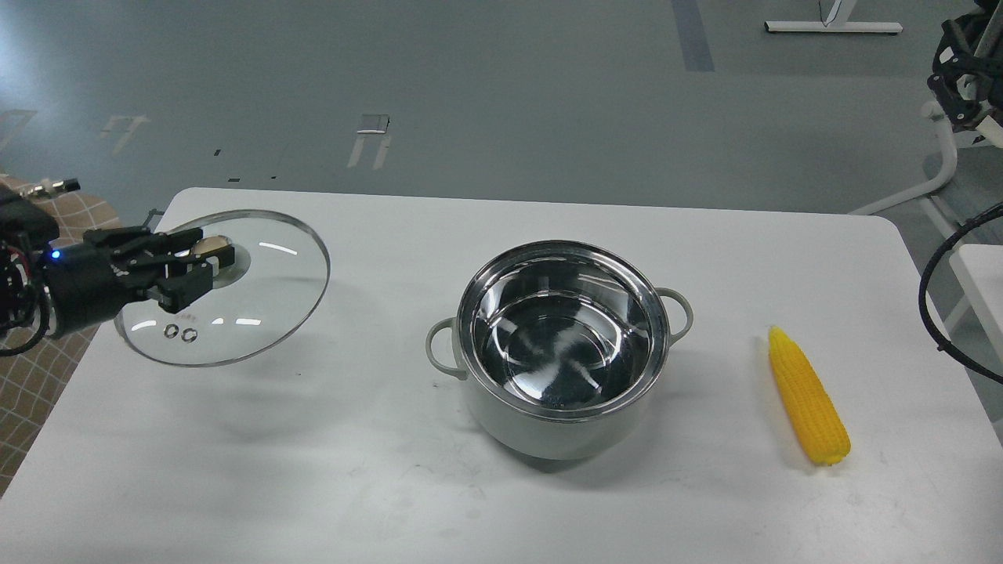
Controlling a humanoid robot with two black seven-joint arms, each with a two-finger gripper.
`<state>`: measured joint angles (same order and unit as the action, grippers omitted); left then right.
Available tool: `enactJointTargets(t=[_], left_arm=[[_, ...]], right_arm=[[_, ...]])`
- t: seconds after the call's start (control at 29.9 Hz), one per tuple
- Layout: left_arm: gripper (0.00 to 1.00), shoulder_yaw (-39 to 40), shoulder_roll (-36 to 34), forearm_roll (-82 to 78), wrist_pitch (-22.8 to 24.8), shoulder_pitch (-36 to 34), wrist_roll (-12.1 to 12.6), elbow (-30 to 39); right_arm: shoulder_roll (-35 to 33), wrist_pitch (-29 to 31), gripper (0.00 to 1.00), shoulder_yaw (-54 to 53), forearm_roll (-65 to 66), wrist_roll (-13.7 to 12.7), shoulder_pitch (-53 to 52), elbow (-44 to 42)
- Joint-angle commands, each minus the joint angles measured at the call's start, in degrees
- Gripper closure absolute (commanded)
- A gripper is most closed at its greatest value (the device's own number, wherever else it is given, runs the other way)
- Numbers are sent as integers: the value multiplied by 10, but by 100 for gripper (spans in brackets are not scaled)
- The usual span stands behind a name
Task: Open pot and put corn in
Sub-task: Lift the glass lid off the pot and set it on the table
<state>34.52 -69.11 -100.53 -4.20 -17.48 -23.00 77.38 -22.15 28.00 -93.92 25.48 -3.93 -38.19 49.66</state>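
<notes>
With the left gripper (pixel 200 270) clamped on the glass lid's (pixel 235 313) knob far left, the corn (pixel 809 398) lies right of the open pot (pixel 560 345), tip pointing away, apparently nearer the unseen right arm.

A robotics lab or test space is showing here: beyond the white table (pixel 313 470), bare grey floor (pixel 501 94) with tape marks is stretching toward a white stand base (pixel 833 27).

— Any writing you can read on the glass lid (pixel 235 305)?
— No. Two small ring-shaped marks sit near its near rim, but they spell nothing.
— And the pot (pixel 560 356) beside it?
— No label, brand or number legible.
</notes>
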Motion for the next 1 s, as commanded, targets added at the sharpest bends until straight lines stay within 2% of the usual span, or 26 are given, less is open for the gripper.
enactJointTargets(t=[0.0, 0.3, 0.47, 0.57, 0.7, 0.8, 0.97], left_arm=[[69, -3, 33, -1, -26, 32, 1, -25], [63, -17, 104, -2, -28, 37, 1, -97], [32, -17, 112, 2, -28, 36, 0, -107], [21, -16, 112, 3, -28, 33, 0, -107], [12, -13, 109, 3, -28, 32, -1, -101], [10, -3, 107, 9, -30, 29, -1, -99], [9, 49, 104, 104, -34, -9, -6, -99]], right_arm=[[0, 0, 0, 1, 0, 0, -1, 3], [-2, 0, 0, 2, 0, 0, 0, 3], [-2, 0, 0, 5, 0, 0, 8, 4], [-1, 0, 0, 6, 0, 0, 9, 4], [-1, 0, 0, 7, 0, 0, 15, 4], [-3, 0, 0, 9, 1, 0, 22, 5], [-23, 0, 0, 28, 23, 0, 44, 27]])
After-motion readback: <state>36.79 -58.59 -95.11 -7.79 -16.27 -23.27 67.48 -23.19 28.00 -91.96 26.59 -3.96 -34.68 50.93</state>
